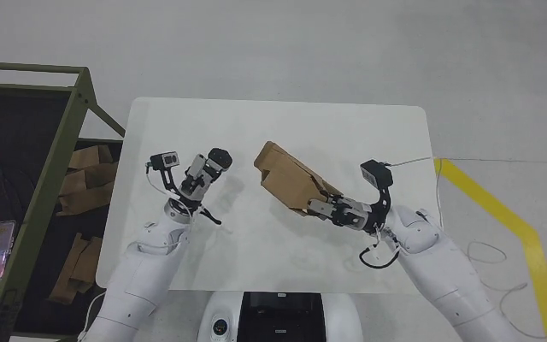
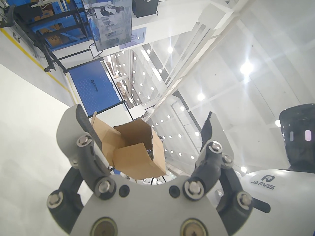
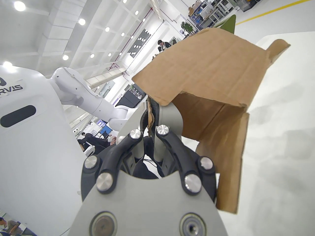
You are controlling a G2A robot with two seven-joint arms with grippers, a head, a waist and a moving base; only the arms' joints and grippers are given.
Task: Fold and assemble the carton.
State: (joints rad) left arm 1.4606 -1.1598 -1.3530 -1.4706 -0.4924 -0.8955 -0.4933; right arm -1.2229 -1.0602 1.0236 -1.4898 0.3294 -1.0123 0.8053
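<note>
The right gripper (image 1: 316, 208) pinched the half-opened carton (image 1: 286, 178) mid-table; the left gripper (image 1: 219, 159), spread wide, probably needed to grip its left side.

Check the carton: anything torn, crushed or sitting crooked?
No big tear or crush visible. The carton is skewed, only half opened, flaps splayed, pinched by one panel edge in the right tool; that edge looks slightly frayed. Left tool open, apart from it.

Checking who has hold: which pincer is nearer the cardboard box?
Right. The right pincer is shut on the edge of the box, touching it. The left pincer is open and empty, off to the box's side with bare table between them.
</note>
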